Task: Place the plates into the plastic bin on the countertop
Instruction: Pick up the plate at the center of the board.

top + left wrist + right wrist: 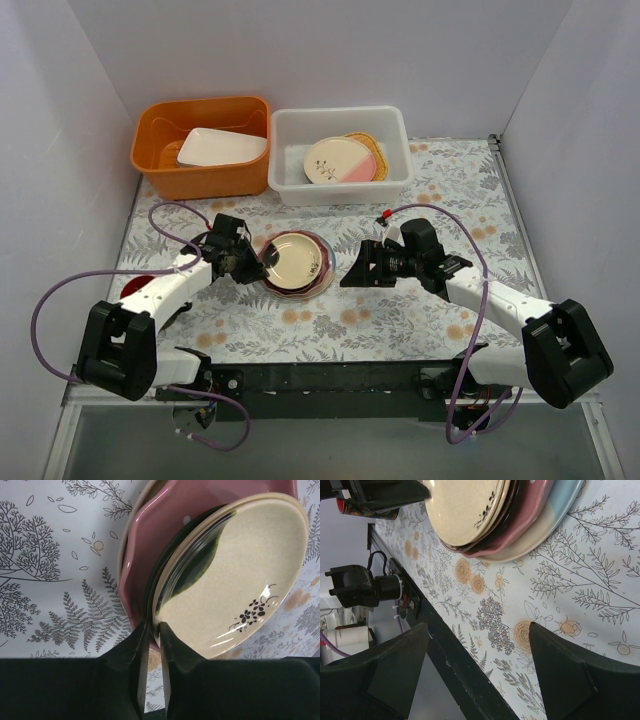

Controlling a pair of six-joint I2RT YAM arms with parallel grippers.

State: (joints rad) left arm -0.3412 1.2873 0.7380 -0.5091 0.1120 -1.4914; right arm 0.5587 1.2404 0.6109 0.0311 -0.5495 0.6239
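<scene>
A stack of plates lies mid-countertop point(400, 320). The cream plate with the dark flower print point(293, 260) is on top, over a dark plate edge point(156, 580), a pink plate point(165, 525) and a cream-and-light-blue plate point(560, 505). My left gripper point(256, 262) is shut on the top cream plate's point(240, 580) left rim, fingers close together point(154, 625). My right gripper point(347, 272) is open and empty just right of the stack point(479, 630). The plastic bin point(340, 188) at the back holds a cream-and-pink plate point(340, 162) and an orange woven plate point(372, 145).
An orange tub point(200, 175) with a white rectangular dish point(220, 147) stands left of the bin. A red cup point(130, 290) shows partly behind my left arm. White walls close in the left, back and right sides.
</scene>
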